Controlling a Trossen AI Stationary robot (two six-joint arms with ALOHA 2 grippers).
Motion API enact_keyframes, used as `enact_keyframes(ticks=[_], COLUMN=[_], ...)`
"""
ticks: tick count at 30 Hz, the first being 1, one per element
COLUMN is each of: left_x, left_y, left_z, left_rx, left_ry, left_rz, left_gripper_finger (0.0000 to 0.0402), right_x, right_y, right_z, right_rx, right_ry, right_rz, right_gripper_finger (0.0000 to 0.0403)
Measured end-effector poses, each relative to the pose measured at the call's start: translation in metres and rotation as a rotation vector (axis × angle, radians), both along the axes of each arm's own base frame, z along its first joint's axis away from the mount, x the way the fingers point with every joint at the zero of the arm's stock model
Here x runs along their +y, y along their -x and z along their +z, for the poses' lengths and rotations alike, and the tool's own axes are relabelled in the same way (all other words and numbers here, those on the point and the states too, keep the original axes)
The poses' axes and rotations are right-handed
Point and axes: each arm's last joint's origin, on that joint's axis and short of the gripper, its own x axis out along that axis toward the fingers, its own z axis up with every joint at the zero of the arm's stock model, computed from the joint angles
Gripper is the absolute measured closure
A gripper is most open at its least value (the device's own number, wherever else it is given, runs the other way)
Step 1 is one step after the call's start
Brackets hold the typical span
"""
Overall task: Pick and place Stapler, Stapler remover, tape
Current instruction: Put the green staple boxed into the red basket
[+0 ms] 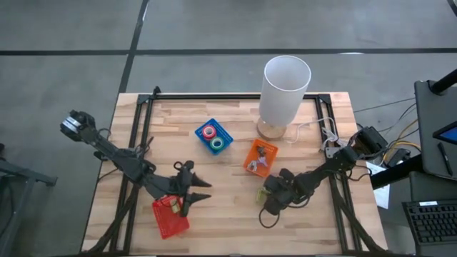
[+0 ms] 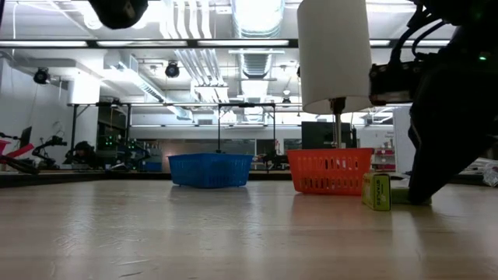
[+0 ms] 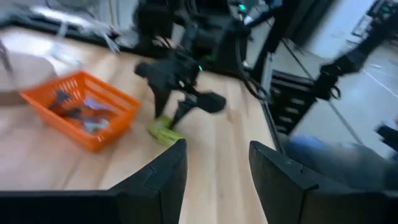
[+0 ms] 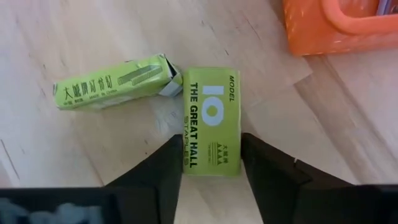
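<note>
The left arm slants from the left edge of the high view down toward the lower centre, its claw spread open. The right arm reaches in from the right edge (elbow bent), its claw lowered, fingers parted.

A white lamp stands at the table's far edge.
</note>
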Motion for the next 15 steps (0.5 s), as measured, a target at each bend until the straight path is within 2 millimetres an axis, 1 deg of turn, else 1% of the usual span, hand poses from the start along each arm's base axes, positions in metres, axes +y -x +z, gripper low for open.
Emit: enact_keyframes(ticks=[3, 8, 12, 15], left_x=[-0.0007, -0.0028, -0.0027, -0.0021], left_y=[-0.0046, -0.0102, -0.0112, -0.0115], left_z=[0.0018, 0.0040, 0.0036, 0.0036], left_rx=[-0.052, -0.112, -0.116, -0.116], left_ry=[-0.041, -0.091, -0.113, -0.113], left_rz=[0.023, 0.014, 0.011, 0.014], left_gripper_finger=[0.0227, 0.0227, 0.0227, 0.0227], right_x=[0.0009, 0.0040, 0.0050, 0.0054], right_y=[0.0008, 0.0025, 0.0028, 0.0025], right_z=[-0.0001, 0.0013, 0.0024, 0.0046], right_rx=[0.007, 0.010, 0.011, 0.010], right_ry=[0.018, 0.035, 0.050, 0.047], right_rz=[0.045, 0.122, 0.170, 0.190], right_gripper_finger=[0.0259, 0.0293, 0.0300, 0.0293])
